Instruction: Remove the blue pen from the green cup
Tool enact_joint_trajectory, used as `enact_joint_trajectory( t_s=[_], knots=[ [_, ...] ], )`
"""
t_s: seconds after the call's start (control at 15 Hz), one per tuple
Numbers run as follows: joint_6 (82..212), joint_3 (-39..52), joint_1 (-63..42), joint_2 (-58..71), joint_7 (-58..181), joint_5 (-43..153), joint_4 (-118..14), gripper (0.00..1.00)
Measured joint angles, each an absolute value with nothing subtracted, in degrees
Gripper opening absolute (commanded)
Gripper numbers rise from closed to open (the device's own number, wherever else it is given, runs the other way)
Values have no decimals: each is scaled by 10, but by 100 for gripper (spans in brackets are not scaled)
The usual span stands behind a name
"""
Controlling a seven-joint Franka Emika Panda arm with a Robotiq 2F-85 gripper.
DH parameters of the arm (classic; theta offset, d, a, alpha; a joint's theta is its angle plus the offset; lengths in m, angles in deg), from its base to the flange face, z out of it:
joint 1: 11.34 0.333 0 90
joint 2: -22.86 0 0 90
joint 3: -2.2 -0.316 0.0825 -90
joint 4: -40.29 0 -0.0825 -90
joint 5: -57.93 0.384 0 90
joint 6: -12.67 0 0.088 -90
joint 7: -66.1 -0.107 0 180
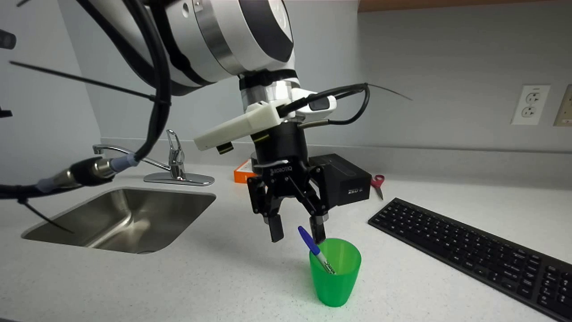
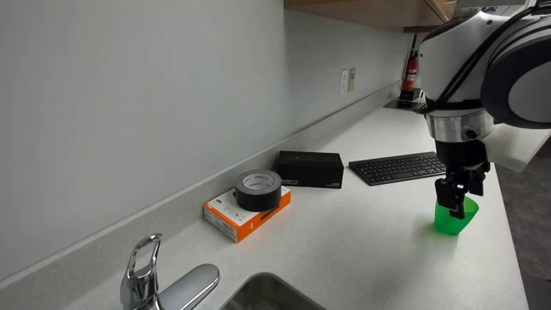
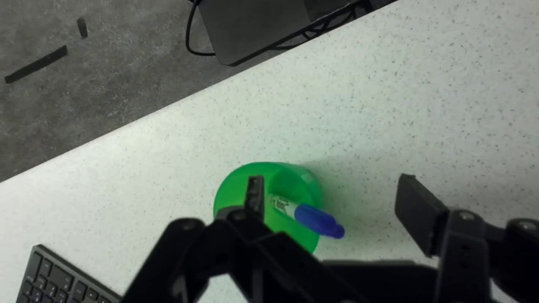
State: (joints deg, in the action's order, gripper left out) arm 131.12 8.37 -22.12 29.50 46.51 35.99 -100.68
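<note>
Gripper [image 1: 297,237] is spread, empty. Caution: misaligned descent may press one finger [image 1: 318,230] onto the cup [image 1: 335,288], toppling cup and pen [image 1: 315,250].

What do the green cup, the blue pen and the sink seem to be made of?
Green cup: probably smooth plastic; its wall looks translucent, with light glowing through. Blue pen: likely plastic, from its smooth cap and printed white barrel, though looks leave it open. Sink: apparently stainless steel, satin finish; its grey walls give soft, blurred reflections.
</note>
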Motion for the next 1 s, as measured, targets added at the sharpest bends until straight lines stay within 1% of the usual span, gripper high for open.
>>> enact_joint_trajectory(
  t_s=[0.13, 0.33, 0.4, 0.47, 0.53, 0.6, 1.0],
  knots=[
    [1311, 87, -221, 287, 460, 360, -1002, 36],
    [1311, 92, -221, 279, 455, 360, -994, 11],
    [1311, 93, -221, 278, 455, 360, -992, 5],
    [1311, 95, -221, 278, 454, 360, -989, 0],
    [1311, 97, -221, 278, 454, 360, -986, 0],
    [1310, 99, -221, 278, 453, 359, -983, 3],
    [1309, 108, -221, 283, 453, 359, -972, 3]
  ],
)
